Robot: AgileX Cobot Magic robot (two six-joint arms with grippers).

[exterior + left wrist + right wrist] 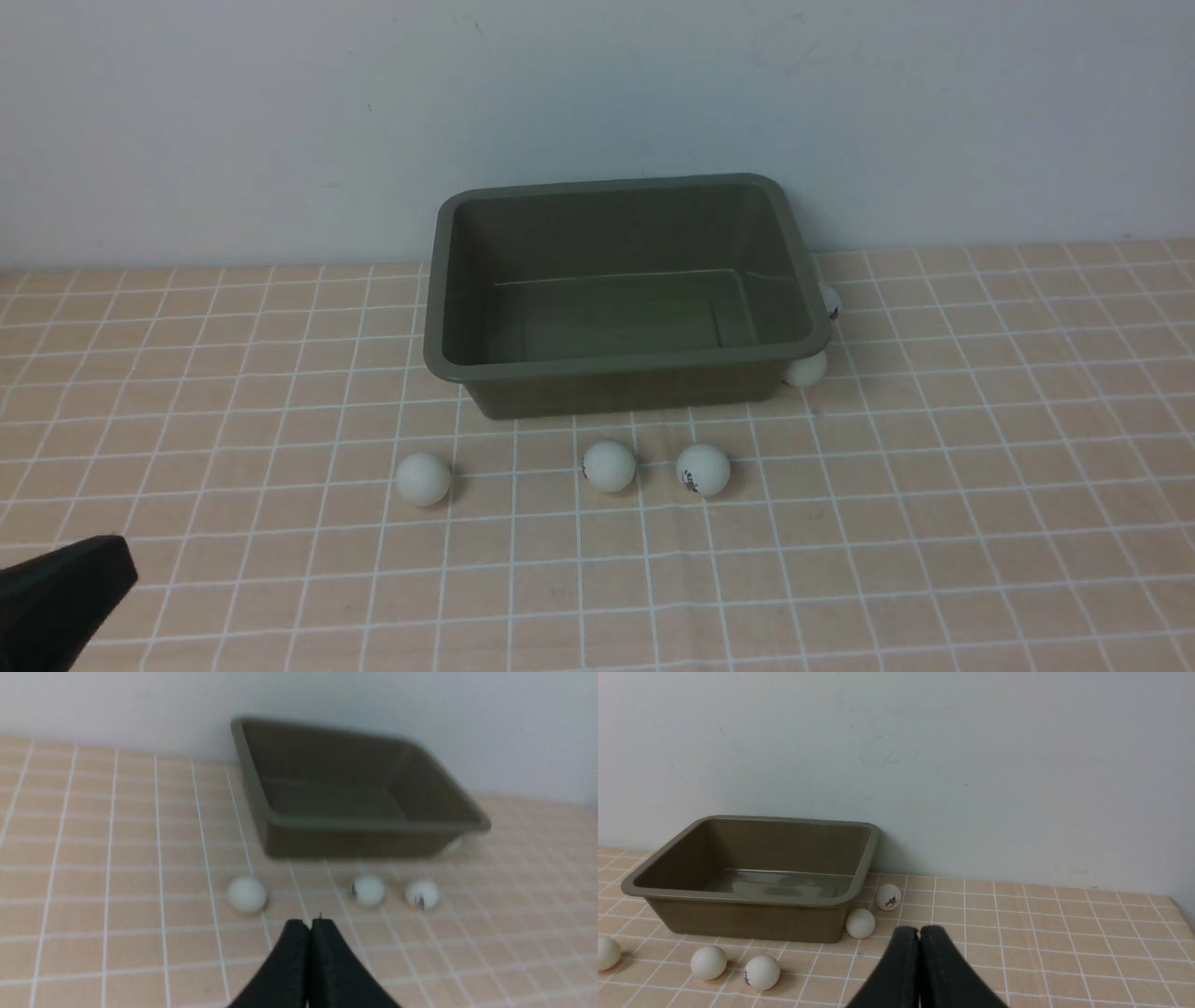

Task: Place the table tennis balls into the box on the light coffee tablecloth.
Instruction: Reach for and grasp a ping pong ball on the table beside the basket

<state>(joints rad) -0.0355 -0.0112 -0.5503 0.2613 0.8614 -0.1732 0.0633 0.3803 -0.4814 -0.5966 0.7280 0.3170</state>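
The light coffee tablecloth covers the whole surface. At its far edge, close to the pale wall, sits the box, and there's nothing in it yet. So no ball is home, and the job looks barely begun.

Now the arms. The left gripper hangs on the near side of the box, off its left corner, with its jaws clenched together and nothing between them. The right gripper waits off the box's right side, also pinched tight and empty. Either one must spread its jaws before it can take anything.

On to the table tennis balls, all five lying on the cloth around the box. Three line up in front of its near wall: the left ball off the near left corner, the middle ball before the centre, and the logo ball just beside it. The corner ball tucks against the near right corner under the flared rim. The side ball sits by the right wall, farther back.

These should be very light hollow shells, stiff but thin, smooth and eager to roll. I'd come straight down and close gently across the widest middle; a pinch off-centre would likely squirt the ball away. The three open ones look easy, but the corner ball looks awkward, with the rim crowding the jaws.
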